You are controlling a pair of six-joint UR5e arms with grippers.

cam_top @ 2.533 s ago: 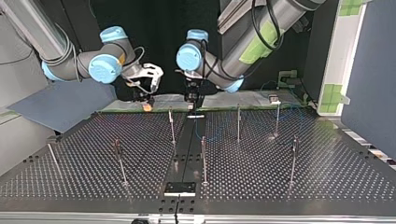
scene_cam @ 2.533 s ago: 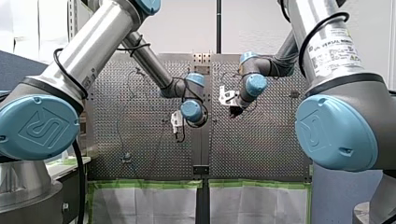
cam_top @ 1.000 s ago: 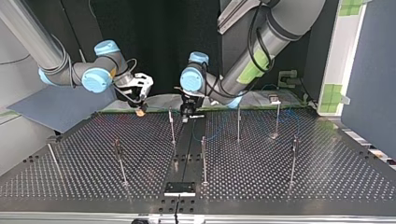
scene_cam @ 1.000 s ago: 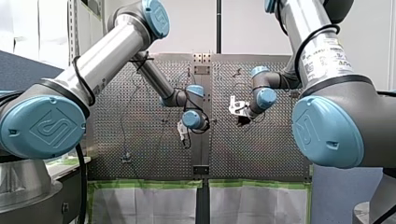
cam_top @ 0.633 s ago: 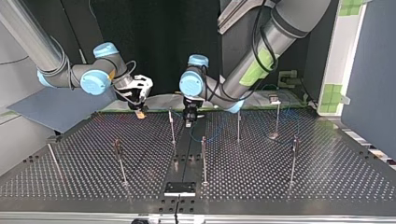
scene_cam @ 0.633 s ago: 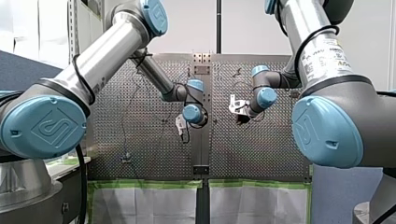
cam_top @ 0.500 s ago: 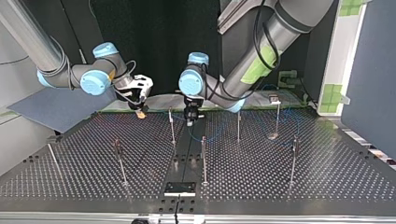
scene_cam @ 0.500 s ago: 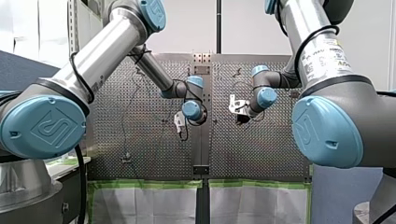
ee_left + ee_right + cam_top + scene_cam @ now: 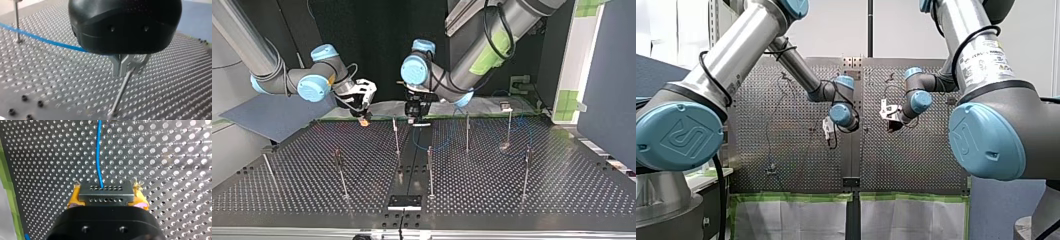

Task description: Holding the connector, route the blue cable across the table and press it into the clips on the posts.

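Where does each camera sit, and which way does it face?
Front: behind my left arm and right arm, looking over the table.
Top: across the table, facing both arms.
Left wrist: on my left arm, looking past left gripper at a post.
Right wrist: on my right arm; right gripper clamps the connector.
Wrist views share the cable.

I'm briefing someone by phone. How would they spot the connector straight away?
Over the perforated table, find my right arm's pincer at the top view's left. The connector is the small grey metal block with rows of tiny holes, clamped between the yellow pads; unlike the posts around, the blue cable runs out of it.
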